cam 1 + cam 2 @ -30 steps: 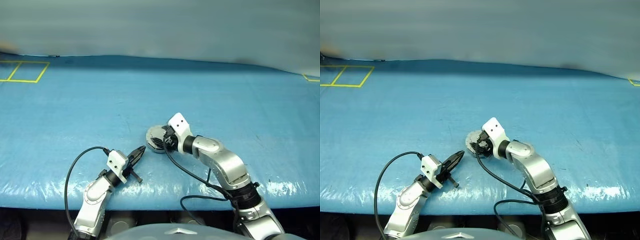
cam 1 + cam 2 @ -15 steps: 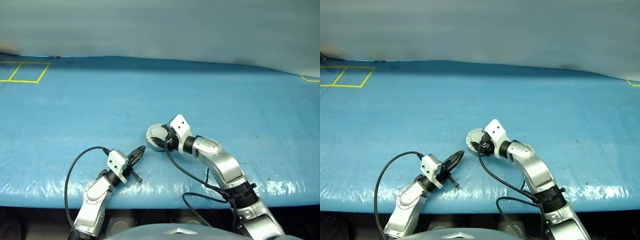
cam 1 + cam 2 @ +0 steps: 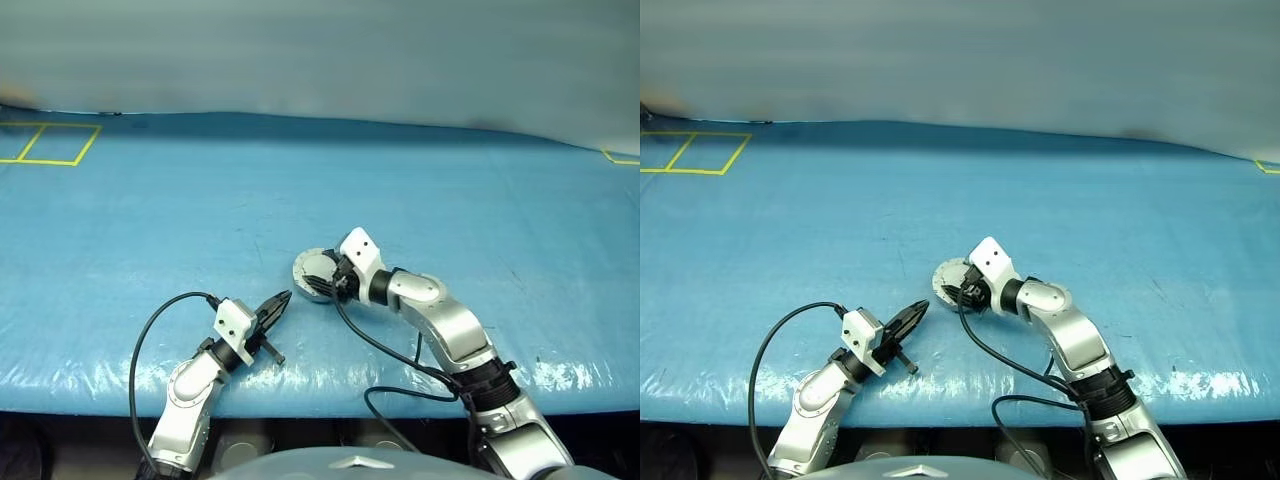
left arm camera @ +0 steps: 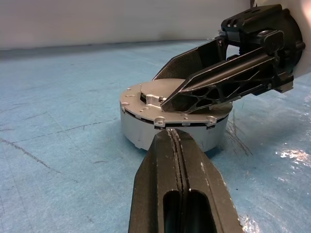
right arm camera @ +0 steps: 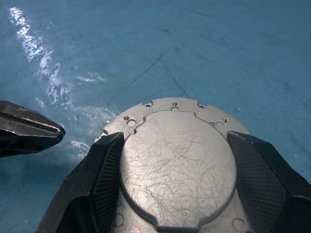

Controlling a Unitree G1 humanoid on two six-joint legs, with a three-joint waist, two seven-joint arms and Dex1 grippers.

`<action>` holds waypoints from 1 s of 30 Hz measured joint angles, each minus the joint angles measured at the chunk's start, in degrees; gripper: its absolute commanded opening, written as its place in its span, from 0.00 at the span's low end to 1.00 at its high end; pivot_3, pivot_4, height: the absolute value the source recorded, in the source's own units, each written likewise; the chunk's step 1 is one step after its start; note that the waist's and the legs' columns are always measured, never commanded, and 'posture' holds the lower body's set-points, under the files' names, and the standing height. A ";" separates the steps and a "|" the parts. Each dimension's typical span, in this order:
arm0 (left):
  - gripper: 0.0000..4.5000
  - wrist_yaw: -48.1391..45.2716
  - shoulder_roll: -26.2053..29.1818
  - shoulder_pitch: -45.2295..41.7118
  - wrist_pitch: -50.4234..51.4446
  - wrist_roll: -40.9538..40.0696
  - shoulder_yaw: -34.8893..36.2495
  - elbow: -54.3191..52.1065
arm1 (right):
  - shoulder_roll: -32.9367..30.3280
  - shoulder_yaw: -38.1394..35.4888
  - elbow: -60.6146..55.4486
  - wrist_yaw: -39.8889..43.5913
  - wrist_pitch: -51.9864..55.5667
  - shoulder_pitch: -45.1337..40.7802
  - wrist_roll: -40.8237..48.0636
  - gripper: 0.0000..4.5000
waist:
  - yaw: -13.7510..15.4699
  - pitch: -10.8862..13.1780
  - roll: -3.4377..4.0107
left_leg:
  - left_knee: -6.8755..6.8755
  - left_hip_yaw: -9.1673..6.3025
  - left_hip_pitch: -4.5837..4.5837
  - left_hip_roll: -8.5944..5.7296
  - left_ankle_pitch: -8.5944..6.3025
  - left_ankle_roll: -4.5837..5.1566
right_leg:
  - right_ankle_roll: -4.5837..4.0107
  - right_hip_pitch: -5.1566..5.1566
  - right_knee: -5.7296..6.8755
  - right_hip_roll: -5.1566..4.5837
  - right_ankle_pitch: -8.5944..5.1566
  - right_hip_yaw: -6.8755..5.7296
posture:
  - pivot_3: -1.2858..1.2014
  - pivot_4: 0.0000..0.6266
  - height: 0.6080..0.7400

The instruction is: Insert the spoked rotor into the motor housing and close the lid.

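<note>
So the motor housing is sitting on the blue desk with the lid closed flat on top. The right gripper is straddling it, fingers spread wide along either side. The left gripper is hovering just beside it, fingers pressed together, holding nothing.
</note>
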 measured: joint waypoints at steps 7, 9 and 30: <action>0.00 0.04 -0.04 0.04 -0.01 0.00 0.00 0.00 | -0.50 0.06 0.41 1.77 -0.07 -0.88 -0.36 0.68 | 0.03 0.00 0.00 | 0.00 0.00 0.00 0.00 0.00 0.01 | 0.01 0.00 0.00 0.03 0.00 -0.01 | 0.52 0.24 1.00; 0.00 0.05 -0.04 0.20 -0.01 0.00 -0.01 0.00 | -0.52 -0.04 0.42 1.97 -0.03 -0.96 -0.29 0.68 | 0.04 0.00 0.00 | -0.01 0.00 -0.01 0.00 -0.01 0.01 | 0.01 -0.01 0.00 0.03 0.01 0.00 | 0.52 0.24 1.00; 0.00 0.08 -0.02 0.38 -0.01 0.00 0.01 0.00 | -1.09 0.40 0.68 3.93 3.17 -3.51 1.82 0.68 | 0.18 0.02 0.02 | 0.00 0.02 -0.05 -0.03 -0.02 0.03 | 0.09 -0.05 0.02 0.14 0.05 -0.01 | 0.52 0.24 1.00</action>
